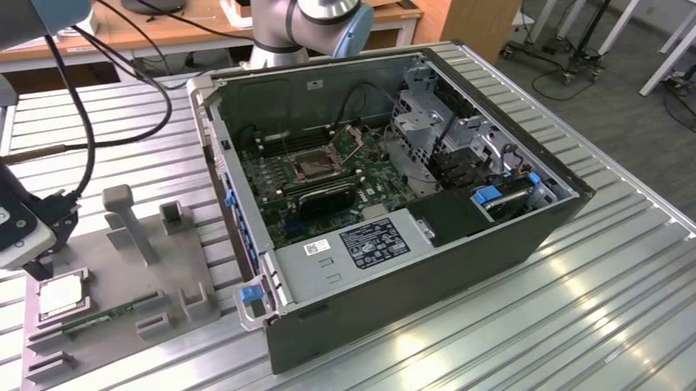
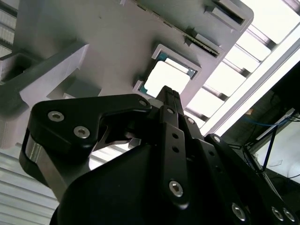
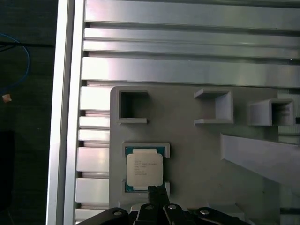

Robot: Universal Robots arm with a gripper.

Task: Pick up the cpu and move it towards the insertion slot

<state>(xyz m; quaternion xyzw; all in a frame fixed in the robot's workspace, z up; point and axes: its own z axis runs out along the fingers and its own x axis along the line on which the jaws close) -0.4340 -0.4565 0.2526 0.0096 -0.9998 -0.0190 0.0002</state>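
Hovering at the exterior view's far left, the gripper (image 1: 41, 265) sits just over the cpu (image 1: 62, 292). It is closed, and does not touch the chip. Cpu lies flat, silver face up, in a square pocket of the gray tray (image 1: 163, 261); in the first wrist view the gripper's dark tip overlaps the pocket's edge. Memory stick (image 1: 109, 314) lies in the tray just beside the cpu, toward the exterior view's right. Gray posts (image 1: 125, 220) stand upright on the tray between the cpu and the case (image 1: 435, 269). Slot (image 1: 318, 165) is well apart from the cpu, on the green motherboard (image 1: 272, 175) inside the open case, silvery frame around a black square. Case side wall with blue clips stands between tray and slot. A black cable (image 1: 68, 90) hangs above the gripper. Tray and case both rest on the ribbed metal table (image 1: 609, 309).
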